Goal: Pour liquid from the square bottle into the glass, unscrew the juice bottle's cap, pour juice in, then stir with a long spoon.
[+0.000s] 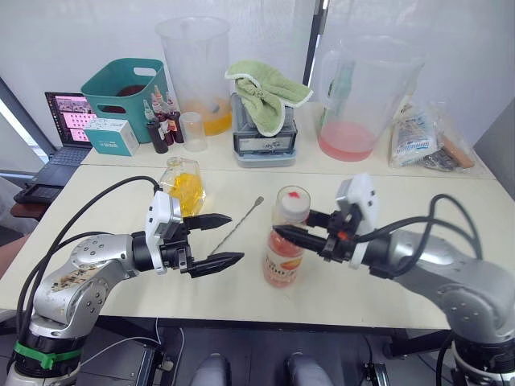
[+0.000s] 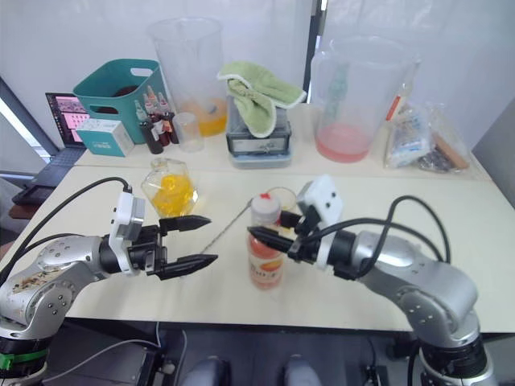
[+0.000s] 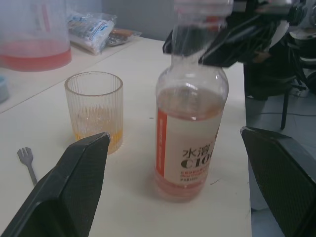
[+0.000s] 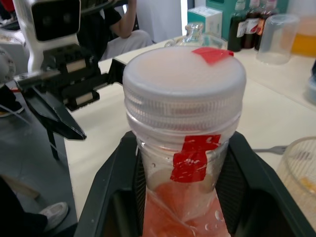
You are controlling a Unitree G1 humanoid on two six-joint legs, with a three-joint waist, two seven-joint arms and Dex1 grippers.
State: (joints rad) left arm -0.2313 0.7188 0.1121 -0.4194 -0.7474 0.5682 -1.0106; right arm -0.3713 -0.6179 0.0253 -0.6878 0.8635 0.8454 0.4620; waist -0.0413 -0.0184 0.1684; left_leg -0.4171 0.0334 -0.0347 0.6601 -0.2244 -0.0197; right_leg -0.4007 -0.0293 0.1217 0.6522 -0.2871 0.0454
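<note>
With the juice bottle (image 1: pixel 284 249) clamped at its neck by the right claw (image 1: pixel 301 227) and the left claw (image 1: pixel 216 240) spread empty at nine o'clock, the bottle could have been toppled onto the ribbed glass (image 3: pixel 94 109) had the cap (image 4: pixel 183 83) been twisted unbraced.

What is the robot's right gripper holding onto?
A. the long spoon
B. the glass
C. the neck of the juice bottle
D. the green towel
C: the right gripper has its two black fingers on either side of the juice bottle, just under its white cap; the long spoon lies on the table.
</note>
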